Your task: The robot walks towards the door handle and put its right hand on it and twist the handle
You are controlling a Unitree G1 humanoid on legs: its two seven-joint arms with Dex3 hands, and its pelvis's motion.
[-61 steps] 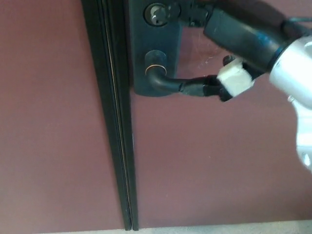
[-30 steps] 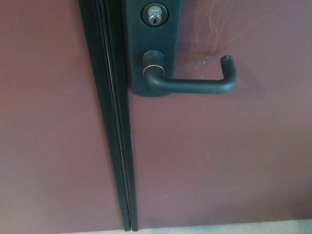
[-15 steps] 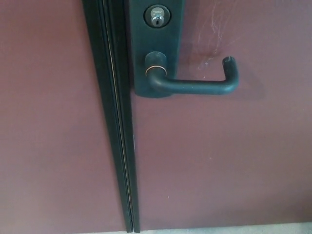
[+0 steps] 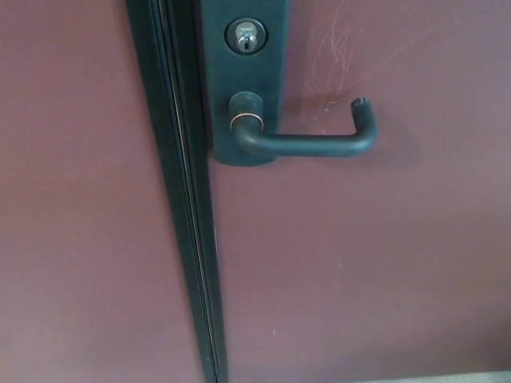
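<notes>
Neither hand of the robot shows in the head view, so whether the fingers are spread, closed or holding anything cannot be told. What fills the view is a maroon door (image 4: 359, 263), seen from close up. Its black lever handle (image 4: 307, 144) sits in the upper middle, running level from its pivot out toward the right, its tip turned up. Above the pivot, on the same dark backplate (image 4: 243, 88), sits a silver keyhole cylinder (image 4: 244, 36). A dark door edge strip (image 4: 180, 191) runs top to bottom just left of the backplate.

Judging from this, the walk-up looks finished, since the handle is near and central. Nothing rests on the lever and it lies horizontal, but the right hand has already been on it and has since pulled away.
</notes>
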